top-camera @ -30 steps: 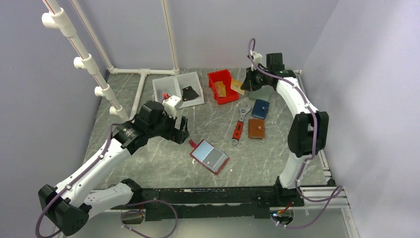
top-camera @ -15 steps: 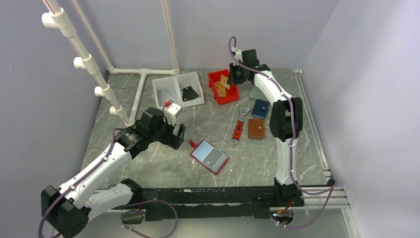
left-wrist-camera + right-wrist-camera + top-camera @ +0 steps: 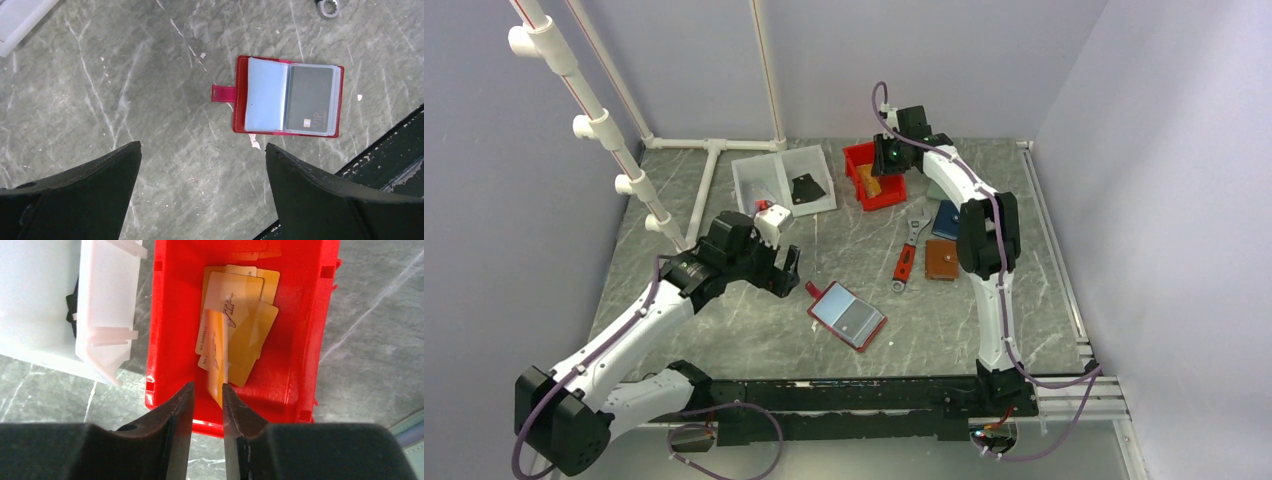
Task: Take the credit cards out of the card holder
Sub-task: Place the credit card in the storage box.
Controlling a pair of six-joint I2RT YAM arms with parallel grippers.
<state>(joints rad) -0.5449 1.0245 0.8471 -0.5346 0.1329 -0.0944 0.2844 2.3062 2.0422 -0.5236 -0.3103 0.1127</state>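
Note:
The red card holder (image 3: 847,315) lies open on the table, its strap tab pointing back left. In the left wrist view the card holder (image 3: 287,97) shows a pale blue pocket and a dark grey credit card (image 3: 308,98) in its right half. My left gripper (image 3: 786,268) hovers wide open to the holder's left, nothing between its fingers (image 3: 202,146). My right gripper (image 3: 879,168) hangs over the red bin (image 3: 861,152). Its jaws (image 3: 207,385) stand slightly apart, and a tan-orange credit card (image 3: 218,360) hangs edge-on just past the tips, above several tan cards (image 3: 235,300) in the bin (image 3: 300,340).
A white two-part bin (image 3: 784,182) stands left of the red bin. A red-handled wrench (image 3: 906,255), a blue wallet (image 3: 949,220) and a brown wallet (image 3: 941,259) lie right of the holder. White pipes (image 3: 714,145) run along the back left.
My right arm swung left from the back right corner to above the red bin, carrying the tan card, and its jaws have parted. The left arm barely shifted.

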